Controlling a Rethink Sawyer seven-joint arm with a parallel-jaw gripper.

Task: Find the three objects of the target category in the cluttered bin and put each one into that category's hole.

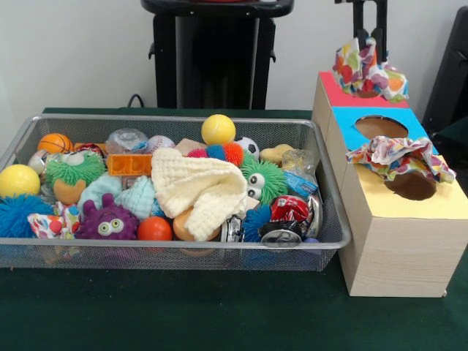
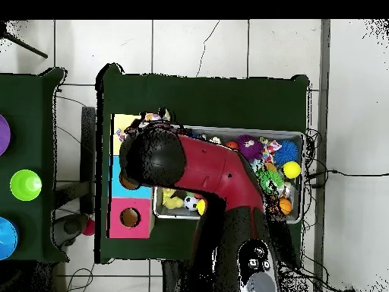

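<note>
Cloth [image 1: 398, 157] drapes over the yellow box's hole [image 1: 411, 184], not pushed in. Gripper [image 1: 369, 33] holds another cloth [image 1: 369, 72], jaws closed.

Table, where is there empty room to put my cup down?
The bare green table in front of the wire bin and wooden boxes is free. Inside the bin, toys are packed tight.

Dark green tabletop [image 1: 183, 311] carries wire-mesh bin [image 1: 333, 241] on one side. Just beside it, 3 wooden boxes [image 1: 402, 252] in a row w/ yellow, blue, red tops.
</note>
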